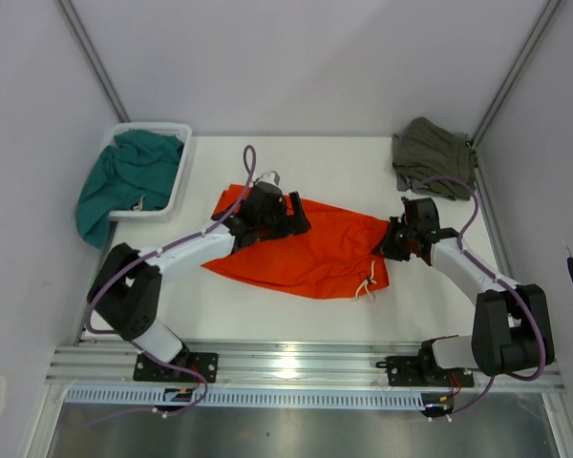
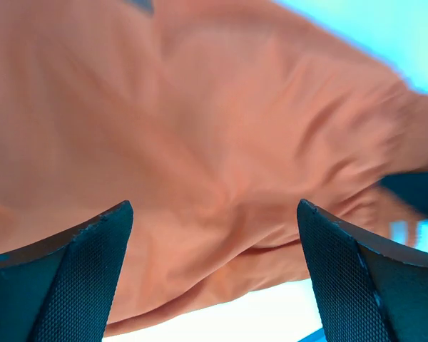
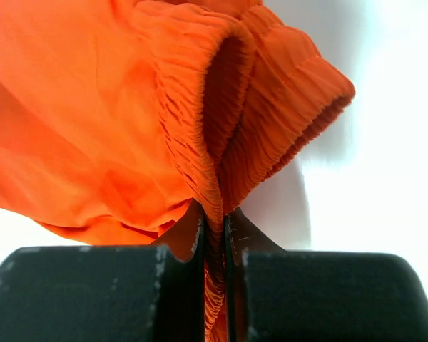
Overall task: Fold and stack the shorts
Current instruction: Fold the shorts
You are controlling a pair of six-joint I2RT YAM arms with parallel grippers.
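Note:
The orange shorts (image 1: 315, 253) lie spread across the middle of the white table, waistband to the right, with the white drawstring (image 1: 368, 283) at the front right. My right gripper (image 1: 393, 239) is shut on the gathered elastic waistband (image 3: 200, 128), and a fold of it is pinched between the pads (image 3: 214, 242). My left gripper (image 1: 291, 215) is open just above the shorts' far edge. In the left wrist view its two fingers (image 2: 78, 278) stand wide apart over the orange fabric (image 2: 200, 128), gripping nothing. The dark hem tag is not clearly seen.
A teal garment (image 1: 124, 181) hangs out of a white basket (image 1: 179, 176) at the back left. An olive-green garment (image 1: 432, 153) lies bunched at the back right corner. Grey walls enclose the table, with a metal rail at the near edge.

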